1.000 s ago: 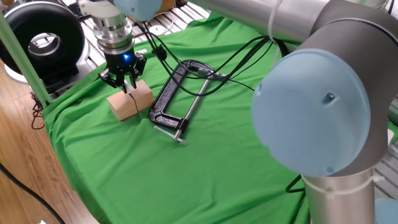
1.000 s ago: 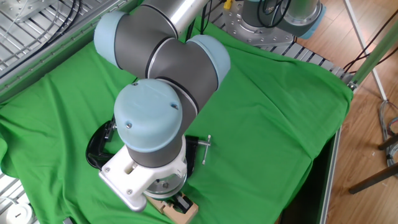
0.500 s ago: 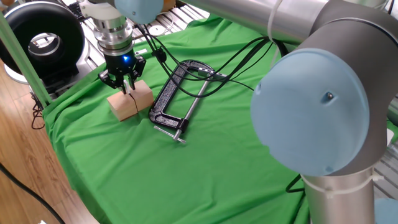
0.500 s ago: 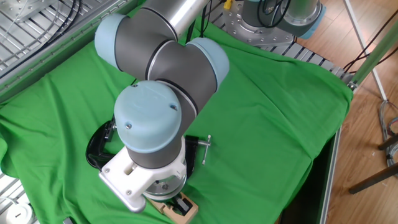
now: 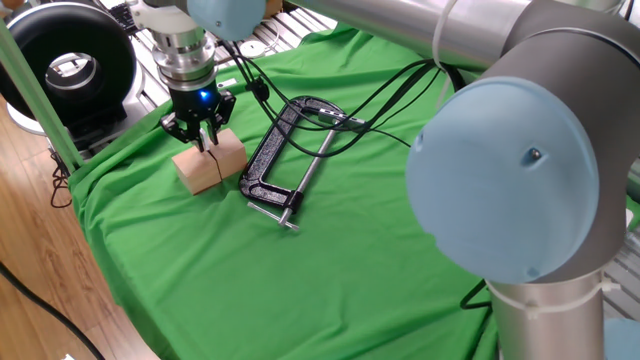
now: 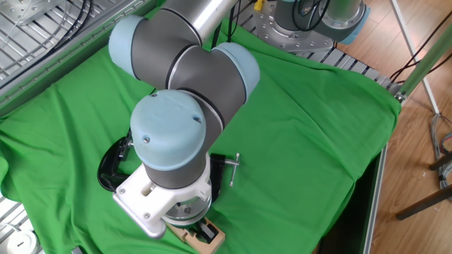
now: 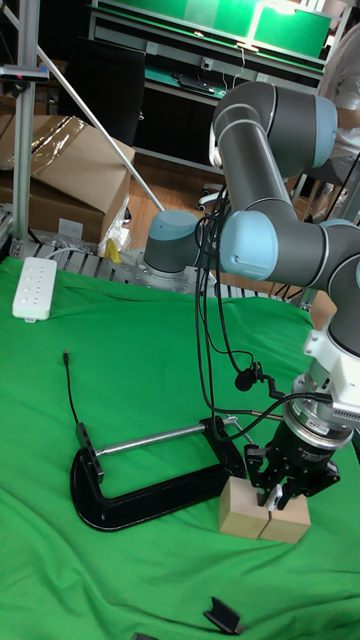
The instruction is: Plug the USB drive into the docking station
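Green cloth (image 5: 300, 270) covers the table; one fixed view shows the gripper (image 5: 203, 139) clenched over the wooden blocks (image 5: 208, 164) beside the C-clamp (image 5: 275, 160) — the other fixed view hides it — the tall view suggests a whitish USB drive (image 7: 272, 497) pinched, apparently.

The UR5 arm (image 7: 262, 125) is built of grey tube sections with pale blue joint caps (image 5: 520, 170). Black cables (image 7: 207, 300) trail along it to a ribbed silver wrist, and the black gripper (image 5: 203, 136) shows a small blue light.
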`<action>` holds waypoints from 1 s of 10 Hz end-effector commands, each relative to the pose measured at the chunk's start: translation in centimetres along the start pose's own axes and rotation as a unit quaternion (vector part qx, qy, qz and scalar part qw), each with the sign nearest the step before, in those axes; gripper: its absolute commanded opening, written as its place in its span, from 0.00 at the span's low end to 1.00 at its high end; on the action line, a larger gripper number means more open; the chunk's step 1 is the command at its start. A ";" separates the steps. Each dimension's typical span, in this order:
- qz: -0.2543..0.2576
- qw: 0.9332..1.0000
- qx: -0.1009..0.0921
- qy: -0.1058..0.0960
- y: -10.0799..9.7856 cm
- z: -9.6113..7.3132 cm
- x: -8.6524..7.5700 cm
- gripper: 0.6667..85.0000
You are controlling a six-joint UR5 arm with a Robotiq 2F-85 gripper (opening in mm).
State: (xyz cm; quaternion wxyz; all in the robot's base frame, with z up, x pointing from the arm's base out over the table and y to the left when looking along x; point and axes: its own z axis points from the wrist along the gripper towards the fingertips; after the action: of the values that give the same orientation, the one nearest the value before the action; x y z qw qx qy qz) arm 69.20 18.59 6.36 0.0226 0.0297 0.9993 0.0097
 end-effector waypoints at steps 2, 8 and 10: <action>0.000 1.000 -0.007 0.003 0.3 -0.1 0.1 0.36; 0.001 1.000 -0.006 0.002 0.4 0.0 0.0 0.34; 0.001 1.000 -0.001 0.003 0.2 0.1 0.1 0.33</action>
State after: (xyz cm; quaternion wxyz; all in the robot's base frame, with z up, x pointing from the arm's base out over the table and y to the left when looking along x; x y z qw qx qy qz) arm 69.13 18.75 6.21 0.0212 0.0277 0.9994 0.0091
